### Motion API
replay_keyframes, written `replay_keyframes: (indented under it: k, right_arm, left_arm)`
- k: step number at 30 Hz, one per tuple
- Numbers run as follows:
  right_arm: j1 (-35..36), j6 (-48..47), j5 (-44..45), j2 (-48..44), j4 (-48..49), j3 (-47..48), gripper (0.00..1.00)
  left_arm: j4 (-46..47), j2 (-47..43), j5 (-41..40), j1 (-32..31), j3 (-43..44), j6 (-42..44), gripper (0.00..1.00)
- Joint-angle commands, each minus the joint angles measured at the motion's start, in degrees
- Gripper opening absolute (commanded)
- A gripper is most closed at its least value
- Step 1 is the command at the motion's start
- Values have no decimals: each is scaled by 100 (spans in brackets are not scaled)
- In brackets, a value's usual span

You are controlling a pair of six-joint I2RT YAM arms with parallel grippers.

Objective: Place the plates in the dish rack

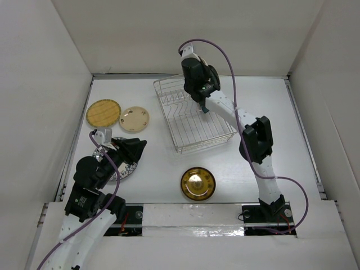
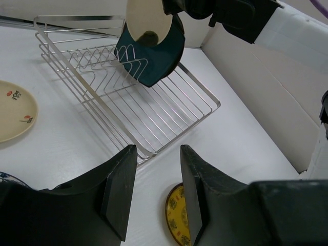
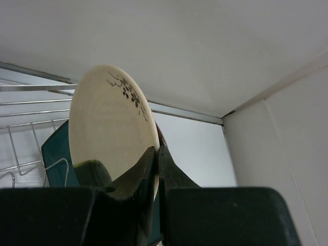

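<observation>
The dish rack (image 1: 194,135) lay skewed on the table (image 1: 275,107), its long axis running from 11 to 5 o'clock in the top view, prongs upright. A dark teal plate (image 2: 161,59) stood on edge among the prongs, leaning. Just above it, at the rack's 12 o'clock end, a pale plate (image 3: 110,128) with a dark flower sprig hung upright on its rim, its face close beside the teal one; whether they touched could not be told.

The right gripper (image 3: 157,154) was clamped tight on the pale plate's lower rim, one finger on each face. The left gripper (image 2: 158,164) stood with its fingers apart and nothing between them, high at 8 o'clock over a blue-patterned plate (image 1: 125,170).

A gold plate (image 1: 198,183) sat at 6 o'clock, well apart from the rack. A yellow woven plate (image 1: 103,112) and a cream plate (image 1: 134,118) lay just beside each other at 10 o'clock, near the left wall. Bare table lay open from 2 to 4 o'clock
</observation>
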Motion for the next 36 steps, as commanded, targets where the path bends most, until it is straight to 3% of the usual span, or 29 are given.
replay_keyframes:
  k: [1,8,16,27,30,31,32,34,36]
  right_arm:
    - [45,-19,-31,100,147,380,0]
    - [45,481,-207,400,-125,336,0]
    - [150,1221,-532,251,-171,-400,0]
    - [335,1651,-278,127,-38,-1000,0]
    - [335,1845,-138,-4,-46,-1061,18]
    - [335,1889,-137,-65,-55,-1131,37]
    - [335,1985,-163,-136,-55,-1175,44]
    - [335,2082,-347,-443,-81,-1342,55]
    - [335,2310,-592,-802,-169,-1448,59]
  left_arm:
    - [222,98,-10,9,-27,33,36]
    - [213,124,-37,9,-27,24,36]
    - [213,133,-28,9,-27,24,36]
    - [213,80,-45,9,-26,33,36]
    - [213,62,-63,9,-18,33,36]
    - [213,62,-63,9,-26,33,36]
    - [213,71,-72,9,-27,33,36]
    - [196,80,-63,9,-18,33,36]
    - [195,80,-98,9,-9,33,36]
